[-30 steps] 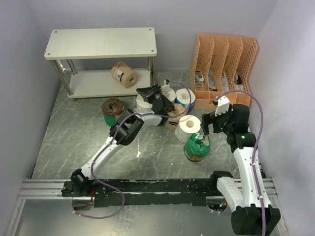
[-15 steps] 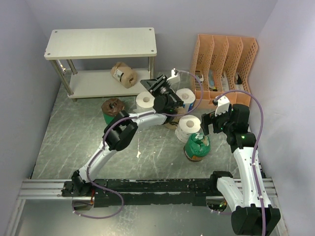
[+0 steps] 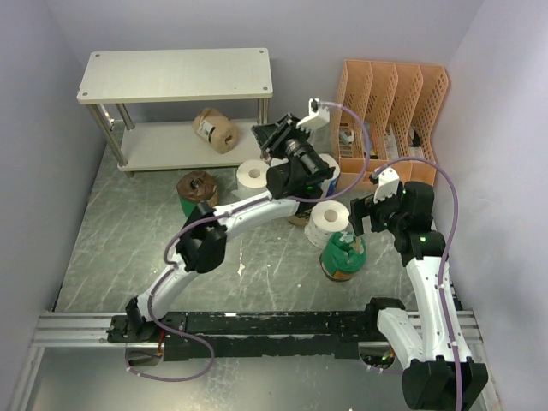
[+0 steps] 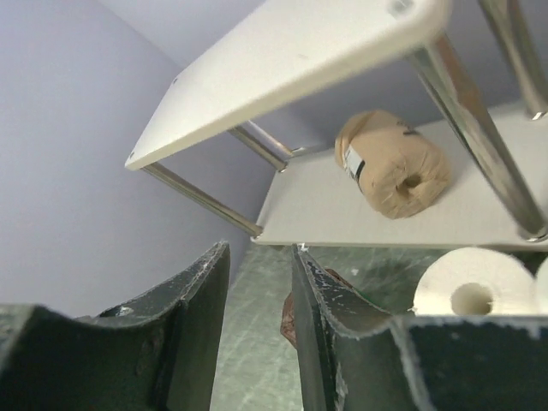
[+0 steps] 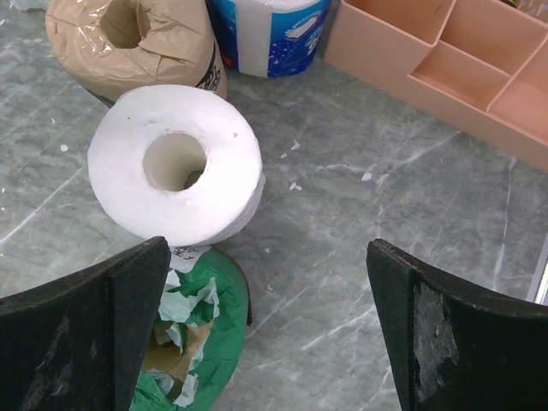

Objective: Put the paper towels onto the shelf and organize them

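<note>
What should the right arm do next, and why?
Probably lower the right gripper so its open fingers straddle the white roll standing core-up just below it. That roll is not yet on the shelf, where only one tan roll lies.

A white roll [image 5: 175, 167] stands on end: tan roll [image 5: 128, 43] just behind it, blue-printed roll [image 5: 270, 30] behind-right, green-wrapped roll [image 5: 184, 342] in front, orange organizer [image 5: 445, 60] right.

I get soft, even light, faint shadows; the left pincer [image 4: 259, 257] looks blurred, the shelf leg [image 4: 479, 128] beyond it glints.
</note>
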